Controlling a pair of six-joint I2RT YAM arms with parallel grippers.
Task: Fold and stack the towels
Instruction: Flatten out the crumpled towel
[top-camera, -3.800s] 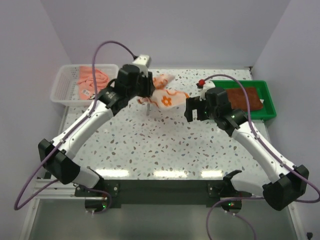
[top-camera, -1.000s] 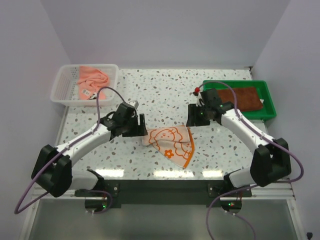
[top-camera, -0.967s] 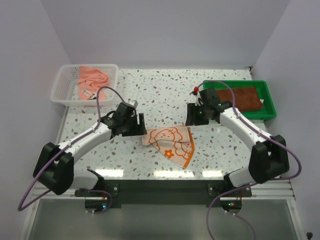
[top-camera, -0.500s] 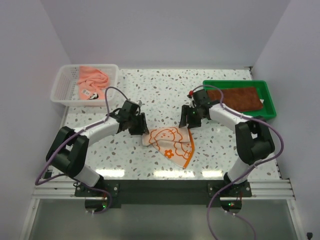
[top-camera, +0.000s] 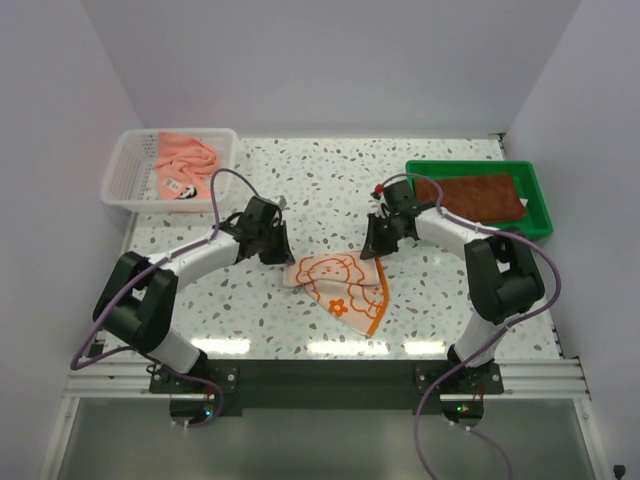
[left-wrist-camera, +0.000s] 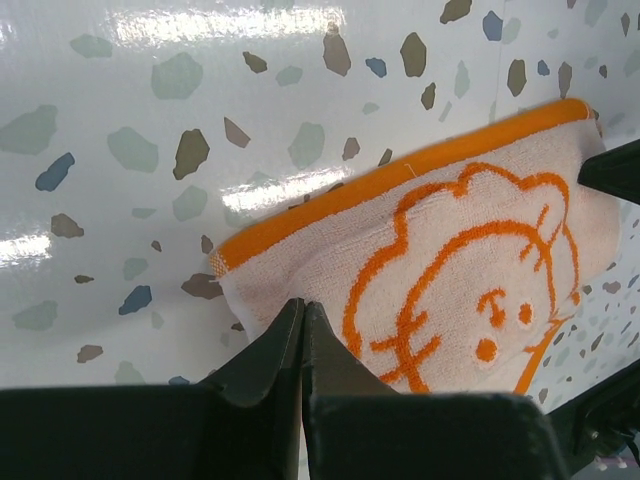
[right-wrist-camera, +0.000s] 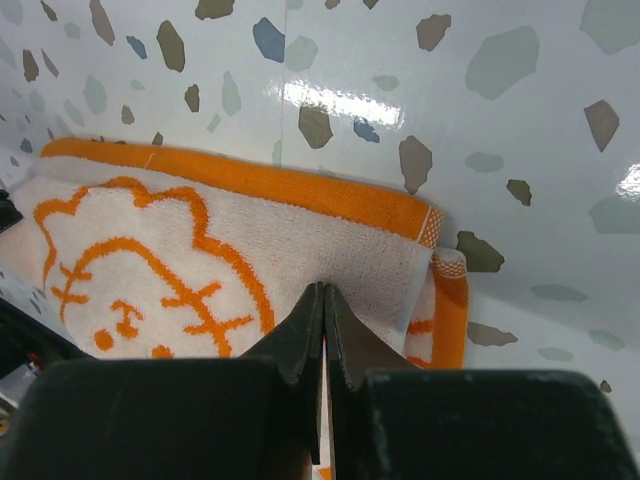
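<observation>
The orange-patterned towel (top-camera: 340, 285) lies rumpled on the counter (top-camera: 300, 190) between the arms. The left end effector (left-wrist-camera: 303, 312) and right end effector (right-wrist-camera: 322, 295) each pinch shut on a far corner; best to lift both evenly, edge taut, for a clean fold

Nubby terry-cloth towel (left-wrist-camera: 440, 270) on a smooth, glossy speckled table (left-wrist-camera: 150, 120); white plastic mesh basket (top-camera: 122, 175); green plastic tray (top-camera: 543, 210)
</observation>
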